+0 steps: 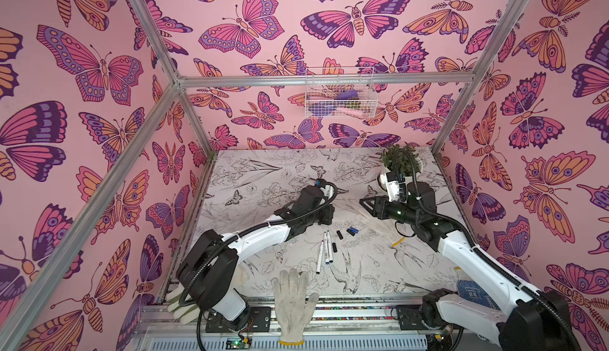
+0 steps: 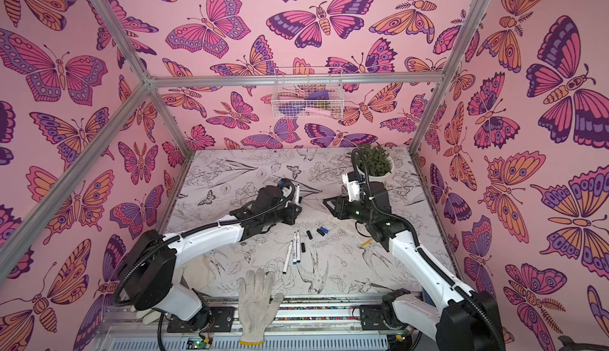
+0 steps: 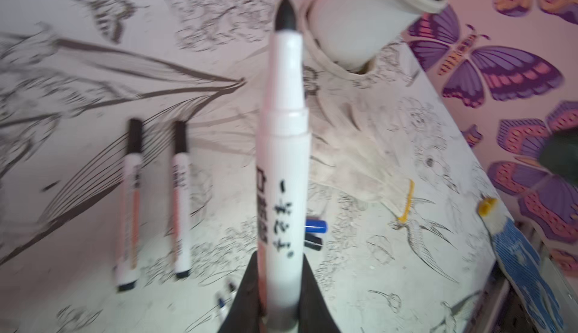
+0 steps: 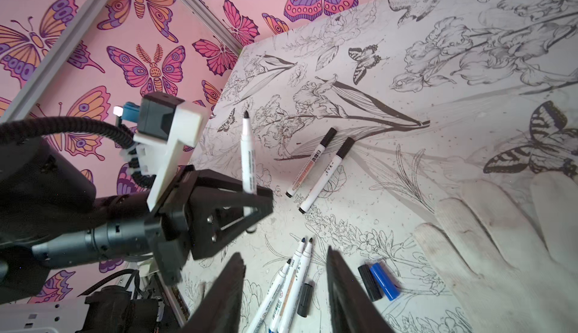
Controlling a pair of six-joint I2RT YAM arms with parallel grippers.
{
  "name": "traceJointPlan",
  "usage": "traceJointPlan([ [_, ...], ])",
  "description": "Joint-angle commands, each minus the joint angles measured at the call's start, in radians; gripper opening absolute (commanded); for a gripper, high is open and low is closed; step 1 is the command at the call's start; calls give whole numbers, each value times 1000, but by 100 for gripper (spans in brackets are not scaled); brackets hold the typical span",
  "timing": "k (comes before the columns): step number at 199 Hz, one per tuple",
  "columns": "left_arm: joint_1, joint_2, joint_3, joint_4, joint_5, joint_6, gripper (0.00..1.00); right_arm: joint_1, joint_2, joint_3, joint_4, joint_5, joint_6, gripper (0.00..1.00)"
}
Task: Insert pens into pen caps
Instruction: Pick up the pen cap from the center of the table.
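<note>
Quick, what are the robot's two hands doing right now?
Left gripper: closed on an uncapped pen.
Right gripper: open, holding nothing.

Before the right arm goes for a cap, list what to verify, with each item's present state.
1. Hold: left gripper shut on the pen - ok.
2. Tip: the pen's black tip is bare and up off the table - ok.
3. Free arm: right gripper has its jaws apart with nothing between them - ok.
4. Target: a black cap lies loose beside the blue cap - ok.
5. Colour match: black tip, black cap within view - ok.
6. Cap's open end: which way it faces - cannot tell.
</note>
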Motion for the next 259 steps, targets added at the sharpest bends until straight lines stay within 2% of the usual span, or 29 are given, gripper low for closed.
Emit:
traceJointPlan([
  [1, 22, -66, -52, -17, -74, -81, 0, 43, 47, 17, -133, 58, -85, 44],
  [33, 36, -109, -72, -30, -89, -64, 0, 181, 235, 151, -431, 186, -263, 39],
  [67, 37, -112, -63, -30, -77, -59, 0, 280, 415, 269, -602, 302, -326, 38],
  [105, 39, -108, -58, -29, -60, -54, 0, 312, 537, 336, -645, 388, -347, 38],
  [158, 38, -122, -66, -29, -67, -43, 0, 312, 610, 355, -623, 461, -352, 37],
  [205, 39, -116, -65, -29, -55, -44, 0, 311, 632, 385, -606, 488, -359, 37],
  [259, 40, -125, -78, -29, -55, -42, 0, 312, 684, 424, -604, 463, -367, 36],
])
